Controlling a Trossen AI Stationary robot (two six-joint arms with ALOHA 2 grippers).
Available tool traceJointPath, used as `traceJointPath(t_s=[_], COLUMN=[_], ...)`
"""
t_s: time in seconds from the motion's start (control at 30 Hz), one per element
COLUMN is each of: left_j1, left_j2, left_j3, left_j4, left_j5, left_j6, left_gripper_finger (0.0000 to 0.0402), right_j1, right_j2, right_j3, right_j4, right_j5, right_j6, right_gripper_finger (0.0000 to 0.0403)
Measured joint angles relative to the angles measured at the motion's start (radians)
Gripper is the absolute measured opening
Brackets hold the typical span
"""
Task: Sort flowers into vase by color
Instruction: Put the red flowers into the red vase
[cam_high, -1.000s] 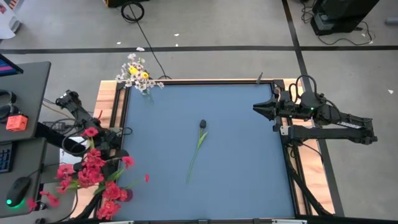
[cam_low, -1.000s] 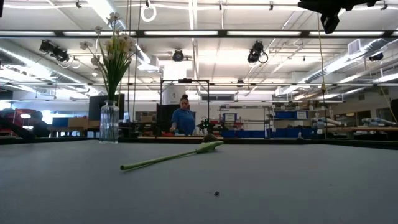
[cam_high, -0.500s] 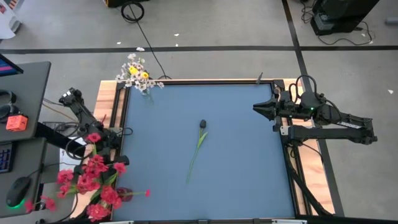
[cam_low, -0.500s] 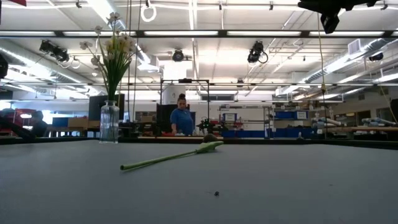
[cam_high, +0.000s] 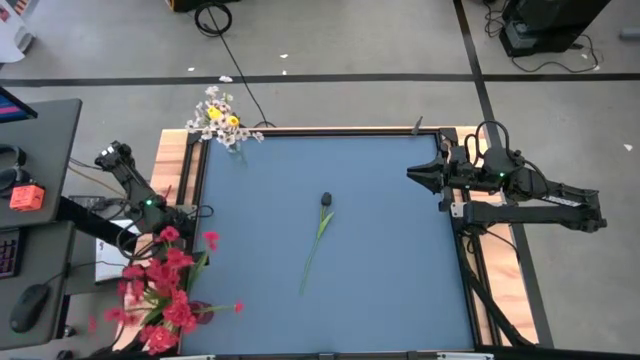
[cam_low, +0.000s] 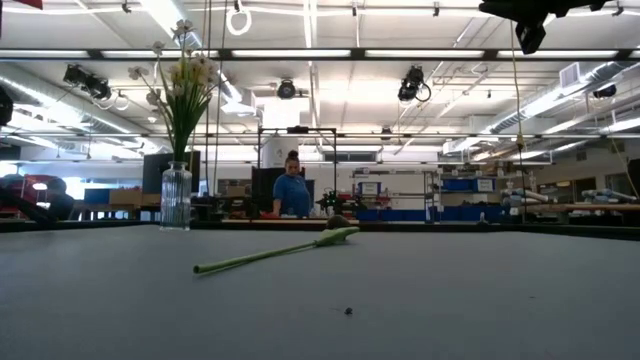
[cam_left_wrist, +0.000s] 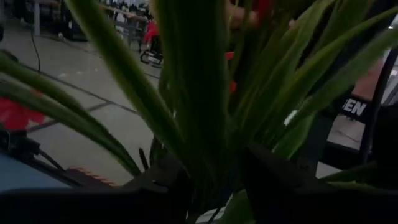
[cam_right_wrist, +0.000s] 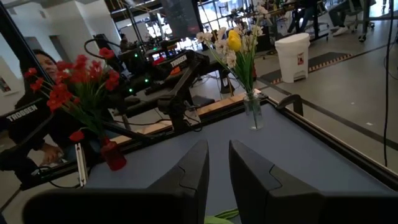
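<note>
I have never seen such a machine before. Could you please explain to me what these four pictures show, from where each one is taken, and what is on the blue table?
This is a robot with two dark arms, one at each side of a blue table. Each arm ends in a two-finger claw.

One picture looks straight down on the table and one looks level across it. The other two come from cameras on the arms' wrists.

One dark-budded flower lies alone in the middle of the table. A clear vase at a far corner holds white and yellow flowers. Red flowers stand in a red vase at the left edge.

The left claw is among the red bunch's green stems. The right claw waits at the right edge, open and empty.
</note>
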Motion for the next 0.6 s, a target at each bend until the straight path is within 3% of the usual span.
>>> traceJointPath(t_s=[0.6], left_j1=[0.001], left_j2=[0.023], left_j3=[0.187], left_j4=[-0.144], left_j5=[-0.001], left_j6=[-0.026], left_gripper_finger=[0.0188], right_j1=[0.000], right_j2=[0.000], right_j3=[0.000], right_j4=[0.000], right_j5=[0.000], right_j6=[0.000], right_gripper_finger=[0.0073])
